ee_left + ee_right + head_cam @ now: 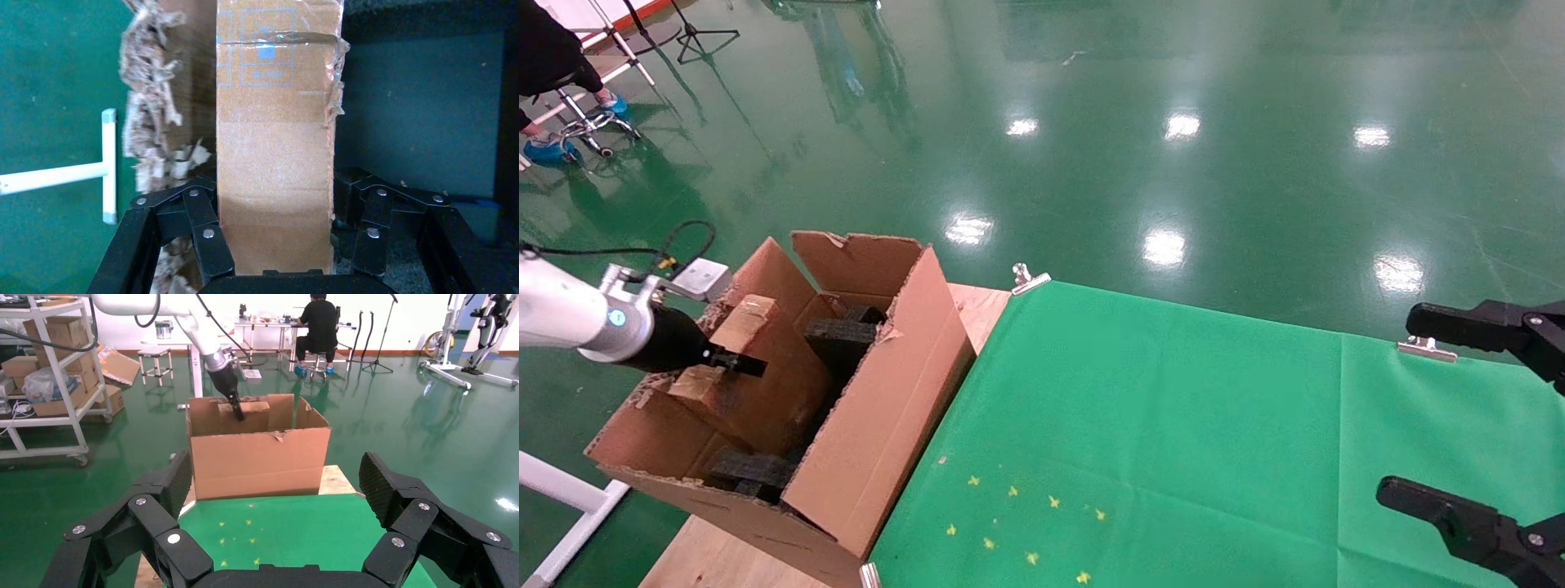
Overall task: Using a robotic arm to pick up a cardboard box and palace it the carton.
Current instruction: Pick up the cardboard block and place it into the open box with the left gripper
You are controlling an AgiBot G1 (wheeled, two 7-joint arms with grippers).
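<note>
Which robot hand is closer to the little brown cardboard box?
The left. The left gripper is shut on the small scuffed brown cardboard box inside the large flapped carton. The right gripper hangs open far across the green cloth.

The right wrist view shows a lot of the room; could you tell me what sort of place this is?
Probably a robotics lab or test hall: a glossy green floor, a shelving cart of boxes, a seated person at a workbench, and a green-clothed table.
</note>
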